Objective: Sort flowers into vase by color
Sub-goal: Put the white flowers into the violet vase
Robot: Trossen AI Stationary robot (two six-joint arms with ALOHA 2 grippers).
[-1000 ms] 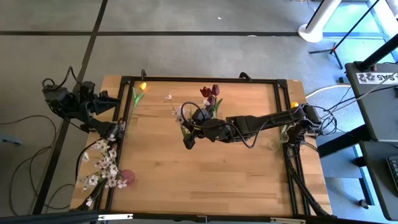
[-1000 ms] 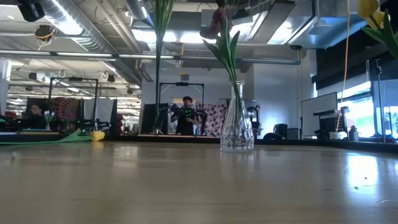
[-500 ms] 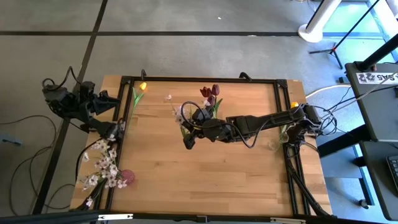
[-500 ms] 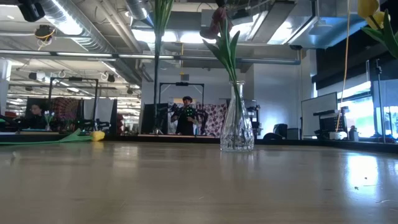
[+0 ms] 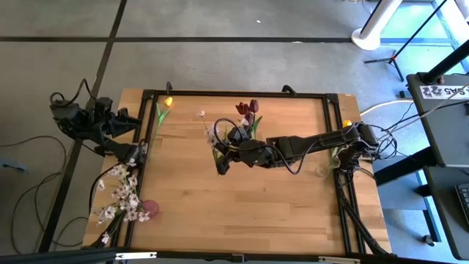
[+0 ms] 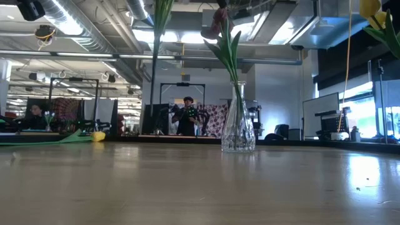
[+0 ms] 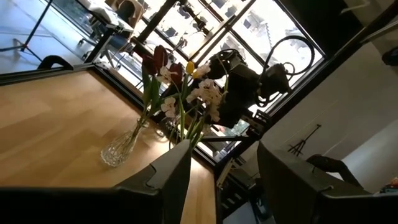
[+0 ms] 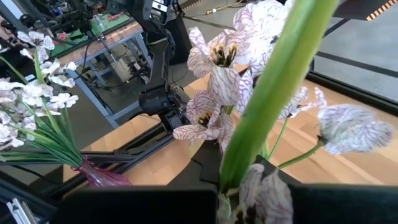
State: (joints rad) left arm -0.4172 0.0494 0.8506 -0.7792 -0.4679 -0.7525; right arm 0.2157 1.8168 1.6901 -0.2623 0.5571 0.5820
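Near the middle of the pale wooden surface [image 5: 242,198], the right gripper [image 5: 222,150] has its jaws closed on the green stem of a white-pink blossom sprig [image 8: 273,93], held at about eight o'clock from the clear glass vase [image 6: 238,122] of dark maroon tulips [image 5: 248,108]. The left gripper [image 7: 217,171] waits at the surface's nine o'clock edge, jaws parted and empty. A yellow tulip [image 5: 163,108] lies at eleven o'clock.

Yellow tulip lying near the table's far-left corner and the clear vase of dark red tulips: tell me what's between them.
In the high view, the white-pink blossom sprig held by the right gripper separates the yellow tulip from the clear vase.
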